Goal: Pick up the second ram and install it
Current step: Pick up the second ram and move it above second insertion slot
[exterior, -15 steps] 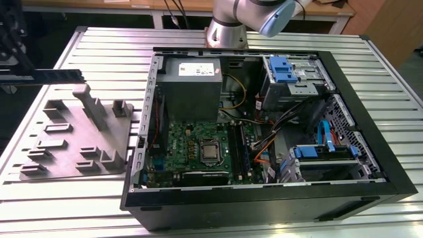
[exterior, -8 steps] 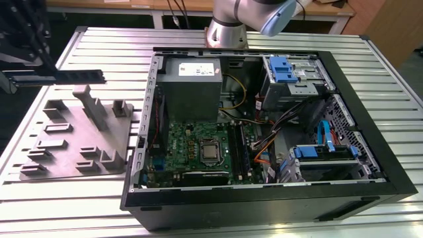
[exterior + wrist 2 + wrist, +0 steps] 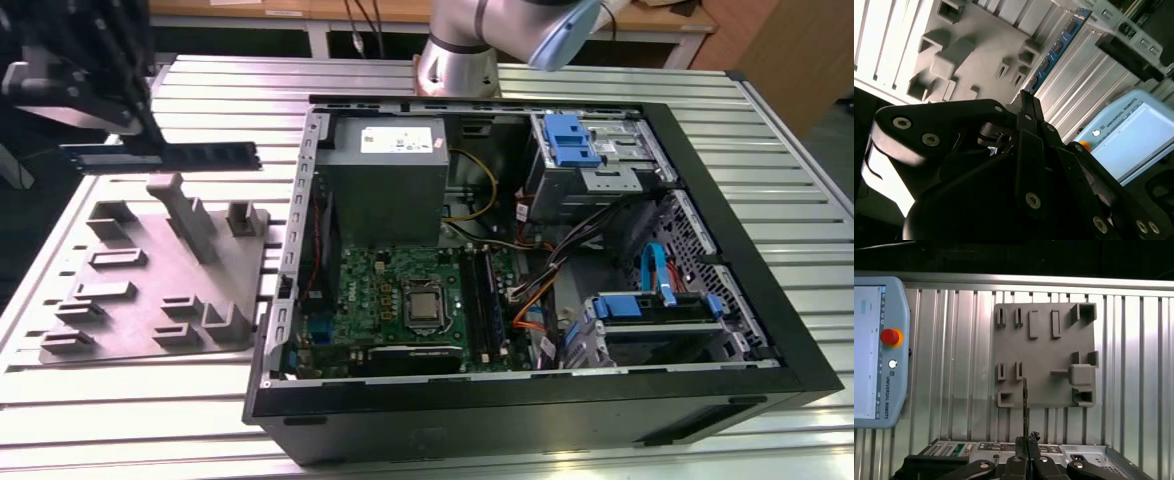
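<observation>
Presently, the second ram [image 3: 200, 155] is pinched by the gripper [image 3: 143, 142] and held level over the grey fixture tray [image 3: 147, 270], beside the computer case [image 3: 534, 410].

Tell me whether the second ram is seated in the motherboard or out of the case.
Out. The gripper holds the second ram near the grey holder tray, outside the computer case.
</observation>
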Robot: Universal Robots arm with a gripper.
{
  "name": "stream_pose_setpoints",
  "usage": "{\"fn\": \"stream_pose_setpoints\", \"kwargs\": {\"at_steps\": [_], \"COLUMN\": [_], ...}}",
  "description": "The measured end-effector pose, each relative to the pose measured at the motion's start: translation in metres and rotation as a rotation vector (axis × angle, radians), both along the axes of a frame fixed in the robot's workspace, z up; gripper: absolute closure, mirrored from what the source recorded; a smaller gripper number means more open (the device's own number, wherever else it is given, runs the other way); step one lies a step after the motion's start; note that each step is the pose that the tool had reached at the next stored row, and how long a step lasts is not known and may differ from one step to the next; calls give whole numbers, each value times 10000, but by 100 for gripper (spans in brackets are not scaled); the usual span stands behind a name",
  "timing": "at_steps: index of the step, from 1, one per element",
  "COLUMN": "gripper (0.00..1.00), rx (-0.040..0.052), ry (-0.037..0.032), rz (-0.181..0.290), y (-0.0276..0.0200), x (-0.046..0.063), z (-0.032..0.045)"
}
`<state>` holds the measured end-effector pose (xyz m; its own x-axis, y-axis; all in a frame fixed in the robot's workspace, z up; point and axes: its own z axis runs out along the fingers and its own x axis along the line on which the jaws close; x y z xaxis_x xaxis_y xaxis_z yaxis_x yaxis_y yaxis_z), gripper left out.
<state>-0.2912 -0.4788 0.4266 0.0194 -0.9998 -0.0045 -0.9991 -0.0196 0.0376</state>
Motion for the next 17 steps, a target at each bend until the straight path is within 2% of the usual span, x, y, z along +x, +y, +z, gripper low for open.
{"fn": "stream_pose_setpoints", "kwargs": {"at_steps": [17], "gripper": [88], "rx": [2], "ry": [-1], "rz": [1], "y": [0], "x": [774], "z": [-47]}}
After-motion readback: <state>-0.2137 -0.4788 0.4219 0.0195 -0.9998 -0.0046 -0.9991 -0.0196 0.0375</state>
